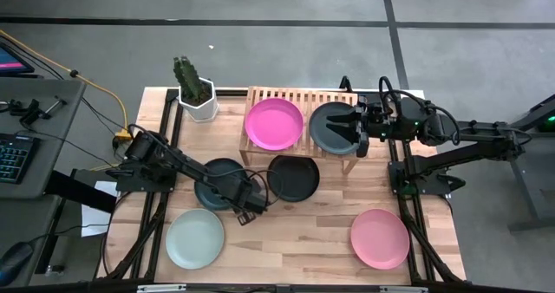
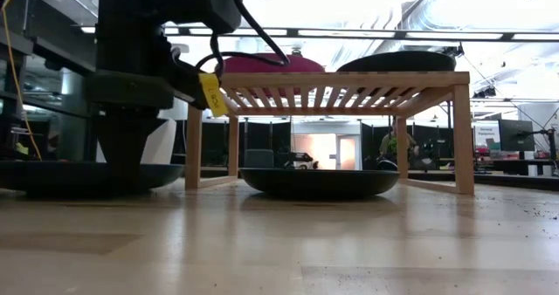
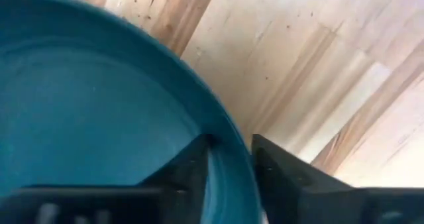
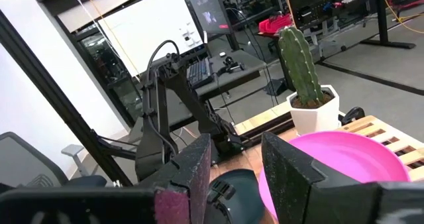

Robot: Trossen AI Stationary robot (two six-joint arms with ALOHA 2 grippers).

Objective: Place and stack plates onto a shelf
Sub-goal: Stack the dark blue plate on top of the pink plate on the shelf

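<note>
The dark teal plate (image 1: 218, 182) lies left of centre on the table, and my left gripper (image 1: 246, 208) is at its near right rim, closing on it. The black plate (image 1: 293, 178) lies flat beside it, partly under the shelf's front. The hot pink plate (image 1: 274, 124) and the dark grey-green plate (image 1: 329, 126) sit side by side on the shelf (image 1: 260, 95). My right gripper (image 1: 357, 130) is open above the grey-green plate's right part. The pale mint plate (image 1: 195, 238) and the light pink plate (image 1: 380, 238) lie near the front edge. My left gripper (image 3: 232, 144) has the teal plate's raised rim (image 3: 225, 128) between its two fingers. One finger (image 3: 192, 168) is inside the plate and the other (image 3: 281, 174) is outside, coming from above at a slant. In the low view the plate (image 2: 79, 174) rests on the table.
A white hexagonal pot with a cactus (image 1: 195, 89) stands at the shelf's left end. In the low view the black plate (image 2: 319, 183) lies between the shelf's legs (image 2: 461, 138). Bare table shows between the mint and light pink plates. A desk with a keyboard (image 1: 13, 154) stands to the left.
</note>
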